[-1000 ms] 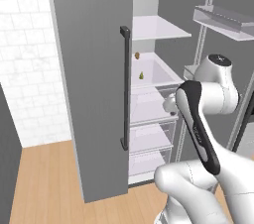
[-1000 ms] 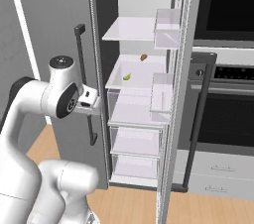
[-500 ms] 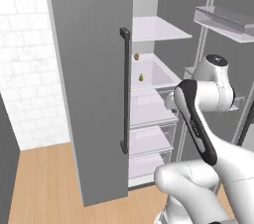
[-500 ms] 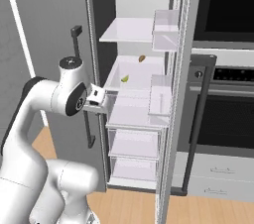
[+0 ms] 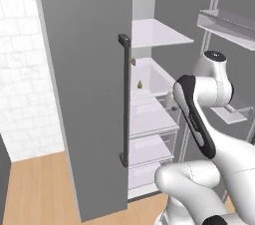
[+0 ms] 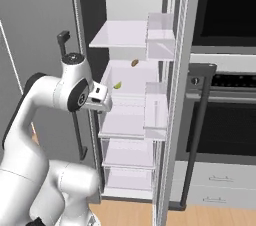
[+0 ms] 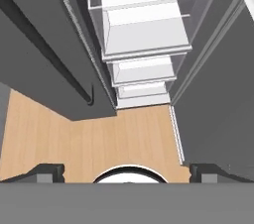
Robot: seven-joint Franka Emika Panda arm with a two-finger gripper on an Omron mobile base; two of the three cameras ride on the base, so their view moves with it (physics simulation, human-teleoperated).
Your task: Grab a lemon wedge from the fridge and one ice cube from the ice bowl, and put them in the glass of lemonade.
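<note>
Lemon wedge [image 6: 117, 85] lies on fridge [image 6: 131, 35] shelf beyond empty, spread pincer [image 6: 102, 101].

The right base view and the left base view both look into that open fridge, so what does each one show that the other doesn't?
Seen from the right: the black-fronted oven stack beside the fridge, with its bar handle, and pale drawers below it. Seen from the left: a white brick wall and the broad grey outside of the closed door left of the open fridge. Both share the fridge with its white shelves, the lemon wedge on the middle shelf, a small orange-brown lump behind it, the white arm and the wooden floor.
</note>
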